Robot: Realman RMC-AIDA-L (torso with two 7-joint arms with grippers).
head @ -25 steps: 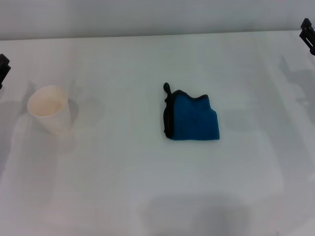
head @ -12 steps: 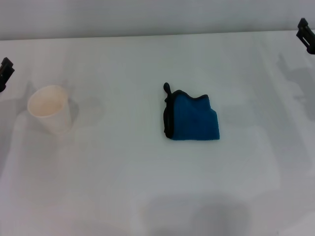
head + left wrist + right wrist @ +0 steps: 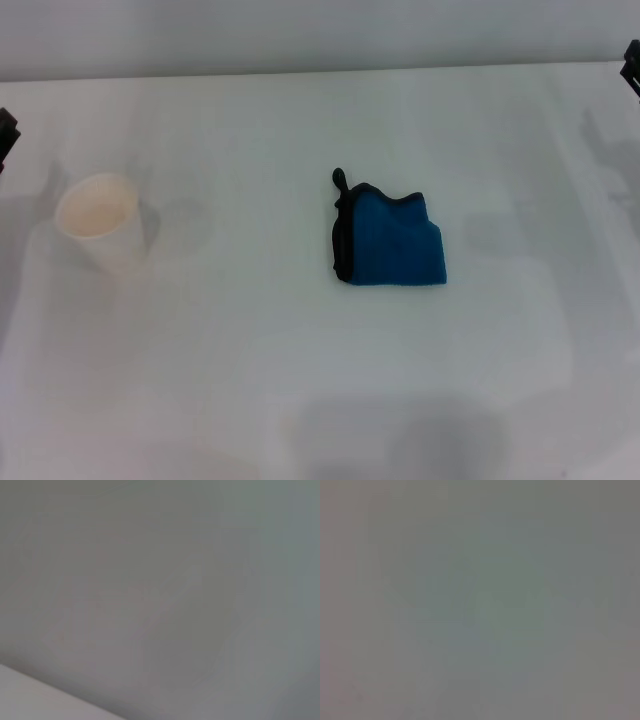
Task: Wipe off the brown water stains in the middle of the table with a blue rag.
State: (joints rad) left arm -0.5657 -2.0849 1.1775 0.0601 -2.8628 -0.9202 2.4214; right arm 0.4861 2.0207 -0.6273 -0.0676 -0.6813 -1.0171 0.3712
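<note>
Both claws, left (image 3: 5, 125) and right (image 3: 632, 62), have drawn back to the counter (image 3: 300, 400) edges, grip unreadable, leaving the blue rag (image 3: 392, 243) untouched.

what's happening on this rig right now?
Nothing is being handled yet. The blue rag lies folded near the middle of the table, untouched. A white paper cup stands upright off to the robot's left. No brown stain is visible on the tabletop in the head view. The left gripper and right gripper only peek in at the far side edges, well away from the rag. Both wrist views show nothing but a blank surface.
</note>
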